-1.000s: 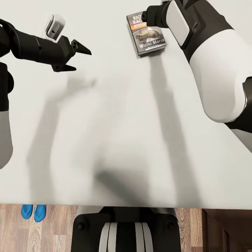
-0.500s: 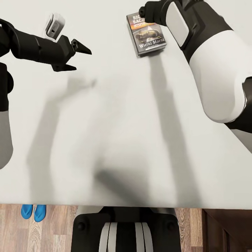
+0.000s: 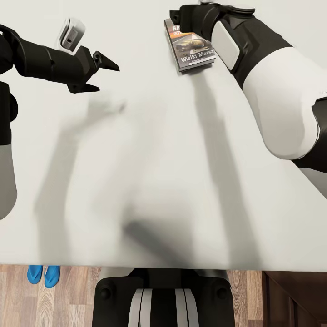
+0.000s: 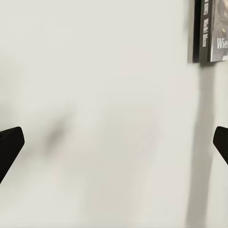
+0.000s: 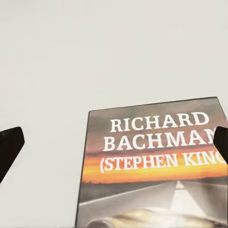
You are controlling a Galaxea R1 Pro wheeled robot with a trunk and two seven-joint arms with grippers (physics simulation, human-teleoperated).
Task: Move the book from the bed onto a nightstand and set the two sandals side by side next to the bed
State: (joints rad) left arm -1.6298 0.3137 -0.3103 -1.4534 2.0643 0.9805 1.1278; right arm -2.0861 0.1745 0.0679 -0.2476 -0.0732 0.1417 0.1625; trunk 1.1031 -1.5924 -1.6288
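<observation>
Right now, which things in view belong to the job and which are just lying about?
Job:
- book, lying on the bed
- two sandals, on the floor
- right gripper, open over the book
- nightstand, corner only

Lying about:
- nothing

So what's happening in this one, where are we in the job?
The robot stands at the bed with both arms out over the mattress. Its right gripper, jaws open, hangs over the top edge of the book, which lies flat on the mattress and is not gripped. The left gripper hovers open over bare mattress. The two sandals sit side by side on the floor by the bed.
</observation>
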